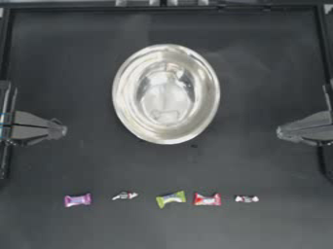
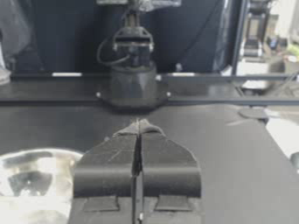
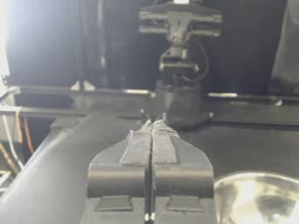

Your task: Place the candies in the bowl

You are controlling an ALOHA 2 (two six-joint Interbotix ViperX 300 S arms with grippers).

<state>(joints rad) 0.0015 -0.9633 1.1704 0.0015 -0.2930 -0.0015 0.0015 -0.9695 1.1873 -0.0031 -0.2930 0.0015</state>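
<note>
Lying candies [image 1: 170, 198] well apart from end effectors.

Shiny silver bowl [image 1: 166, 94] mid-table; five wrapped candies [image 1: 171, 198] in a row nearby, apart.

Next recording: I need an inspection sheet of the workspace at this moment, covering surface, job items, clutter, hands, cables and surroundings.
Surface: dark table, flat, bare between the items.
Job's things: silver bowl near the centre, no candy in it; five candies in a row near the picture's bottom edge: purple candy, white-and-dark candy, lime green candy, red candy, second white-and-dark candy.
Clutter: nothing seen.
Hands: left hand parked at the left edge, shut; right hand parked at the right edge, shut; neither holds anything.
Cables: black cable looped on the opposite arm.
Surroundings: metal frame rail behind the table.
</note>
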